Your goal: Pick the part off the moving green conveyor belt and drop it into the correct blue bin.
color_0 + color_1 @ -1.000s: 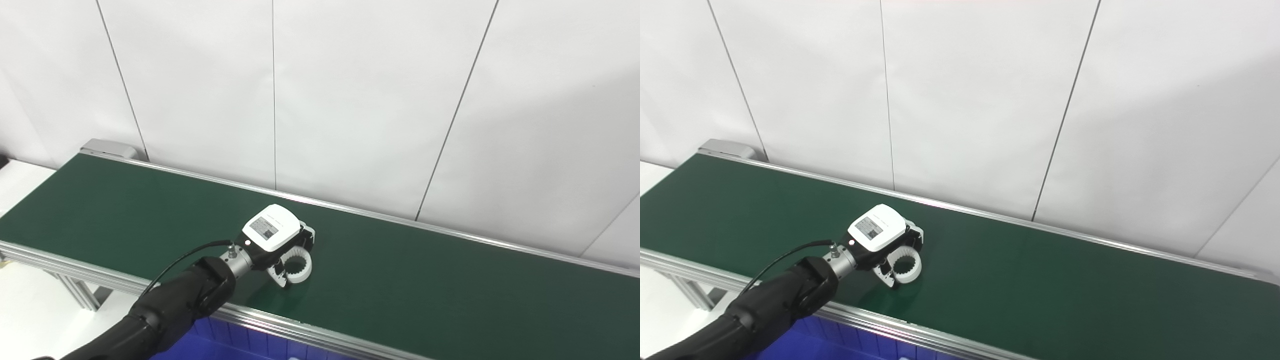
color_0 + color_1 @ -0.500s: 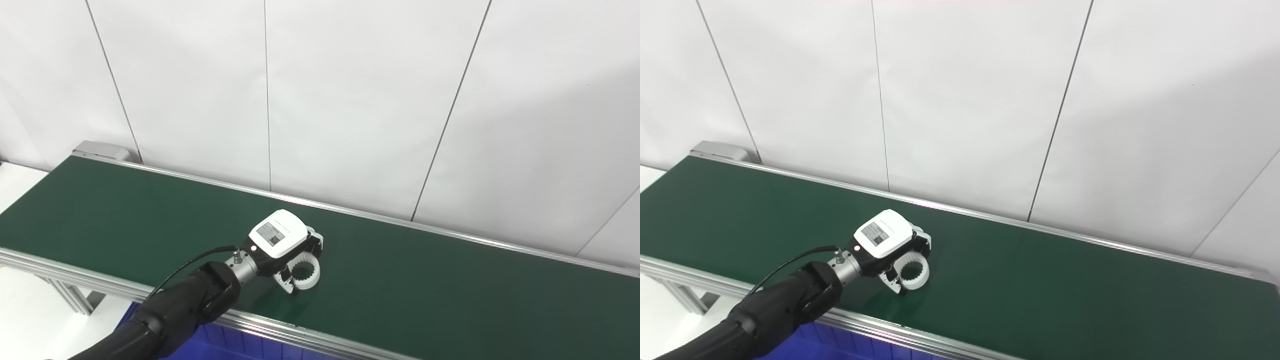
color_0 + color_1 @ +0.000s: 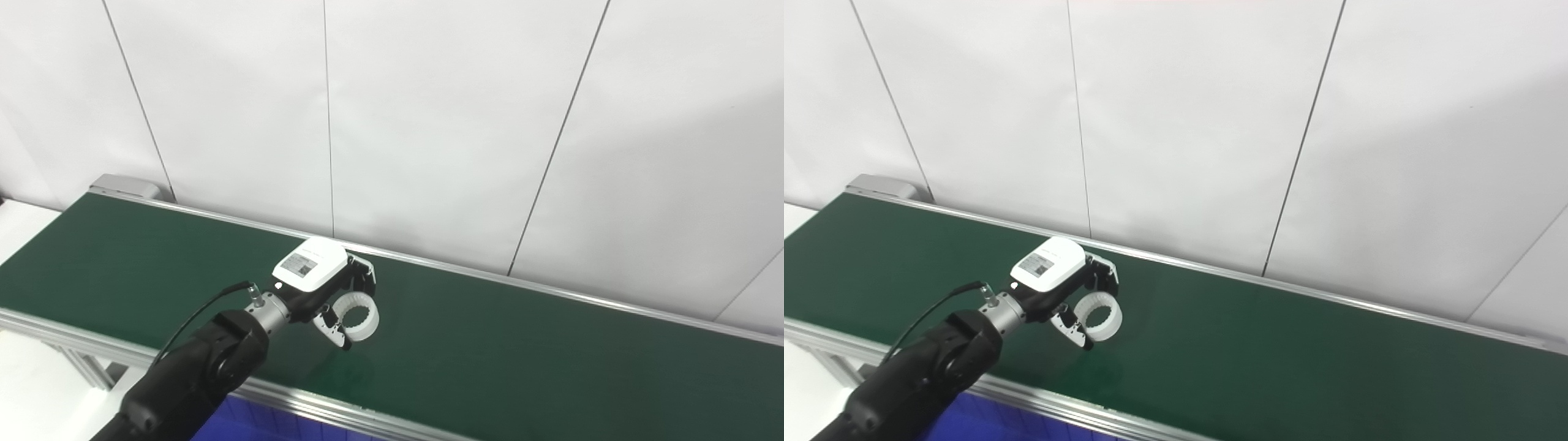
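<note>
We're gripping the white toothed ring [image 3: 358,315] in our left hand [image 3: 318,288], fingers closed around it. We're holding it clear above the green conveyor belt [image 3: 520,343], its shadow falling on the belt below. Blue bin [image 3: 968,422] is sitting under the belt's near rail. Right hand is out of frame.

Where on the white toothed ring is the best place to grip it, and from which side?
Across its rim wall, coming from above on the near-left, as the left hand does. The white ring is thin-walled with an open toothed bore, so fingers can pinch inside and outside.
</note>
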